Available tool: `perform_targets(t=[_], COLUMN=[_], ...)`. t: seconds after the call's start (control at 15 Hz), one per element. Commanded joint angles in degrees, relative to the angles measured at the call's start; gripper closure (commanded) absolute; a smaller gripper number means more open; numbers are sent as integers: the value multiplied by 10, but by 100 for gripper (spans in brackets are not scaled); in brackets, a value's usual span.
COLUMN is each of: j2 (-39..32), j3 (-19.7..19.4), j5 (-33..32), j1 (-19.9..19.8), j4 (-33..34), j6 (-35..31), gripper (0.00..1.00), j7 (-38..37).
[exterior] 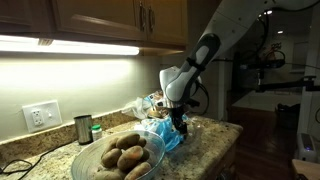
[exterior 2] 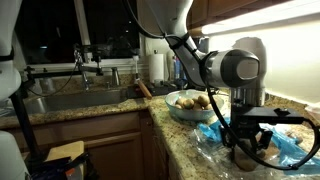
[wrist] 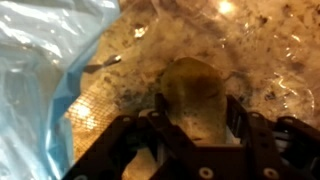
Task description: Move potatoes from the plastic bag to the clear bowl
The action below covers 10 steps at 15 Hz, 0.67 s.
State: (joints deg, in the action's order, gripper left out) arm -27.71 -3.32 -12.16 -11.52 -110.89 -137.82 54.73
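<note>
Jaws pinch a potato (wrist: 197, 88) on the plastic bag (wrist: 40, 80); clear bowl (exterior: 82, 158) holds other potatoes (exterior: 125, 156)

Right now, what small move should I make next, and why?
Probably lift the potato: in the wrist view it sits between the fingers over the bag, and they seem to grip it.

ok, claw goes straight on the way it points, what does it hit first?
The claw, with the potato between its fingers, probably meets the plastic bag beneath first; depth is unclear.
</note>
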Motion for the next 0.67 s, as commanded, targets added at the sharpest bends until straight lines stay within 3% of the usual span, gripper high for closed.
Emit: perform_targets(t=[0.0,0.6], j2=[35,97], j3=[-4,-14], j5=[-5,-31], j1=[1,23], j4=[-17,-40], j6=[-10,3], gripper=[66,66], j7=[-19,-91])
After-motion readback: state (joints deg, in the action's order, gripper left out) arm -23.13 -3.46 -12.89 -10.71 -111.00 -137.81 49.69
